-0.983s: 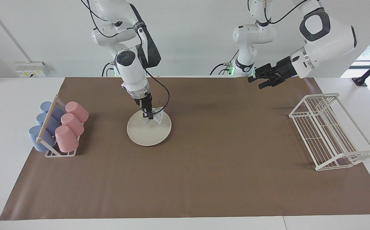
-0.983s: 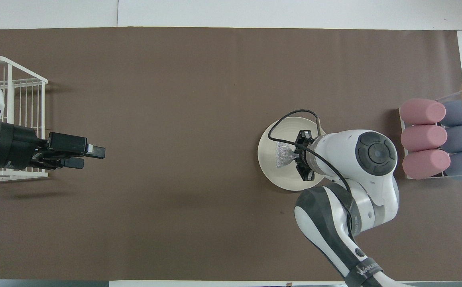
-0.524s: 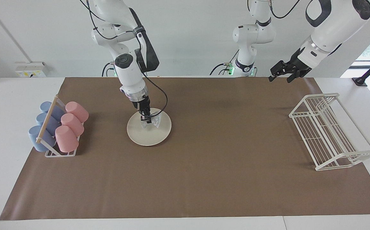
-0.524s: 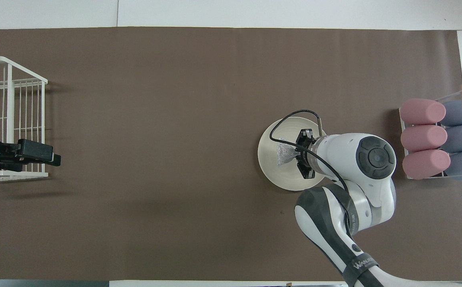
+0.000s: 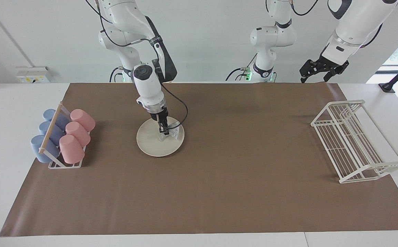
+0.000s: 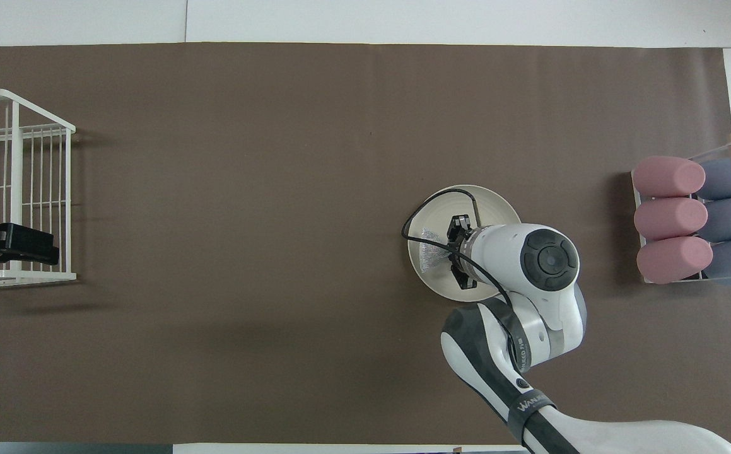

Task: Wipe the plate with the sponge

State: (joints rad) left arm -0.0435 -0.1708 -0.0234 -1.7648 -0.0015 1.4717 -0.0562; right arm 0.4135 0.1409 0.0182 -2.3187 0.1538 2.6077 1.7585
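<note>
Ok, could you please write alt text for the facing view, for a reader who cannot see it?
The right gripper presses a silvery sponge onto a cream plate on a brown mat. The left gripper is raised and open above the wire rack's end of the mat, waiting. A rack of pink and blue cups and a white wire rack stand at either end.

**Layout around the plate**

The plate (image 5: 156,144) lies on the mat (image 5: 219,192) — nearer the right arm's end. The sponge (image 5: 172,134) rests on the plate. The cup rack (image 5: 59,142) with 6 cups sits beside the plate; the wire rack (image 5: 353,144) stands well apart — toward the left arm's end.
</note>
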